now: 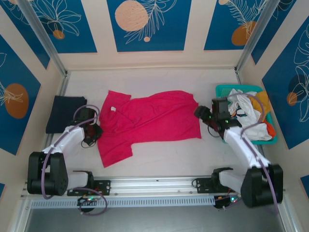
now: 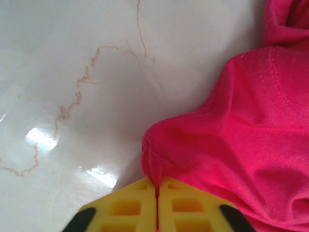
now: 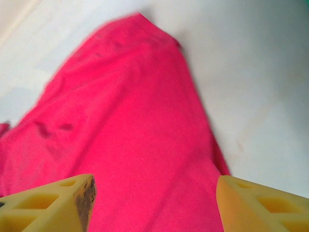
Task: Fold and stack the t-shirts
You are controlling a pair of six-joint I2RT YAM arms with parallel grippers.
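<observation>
Presently I flatten the magenta t-shirt (image 1: 154, 118), left tool (image 2: 157, 187) pinching its edge, right tool (image 3: 154, 188) spread wide above it; folding should come next.

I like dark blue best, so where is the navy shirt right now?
In the top view, the navy shirt lies at the left edge of the table, just left of the pink shirt.
</observation>
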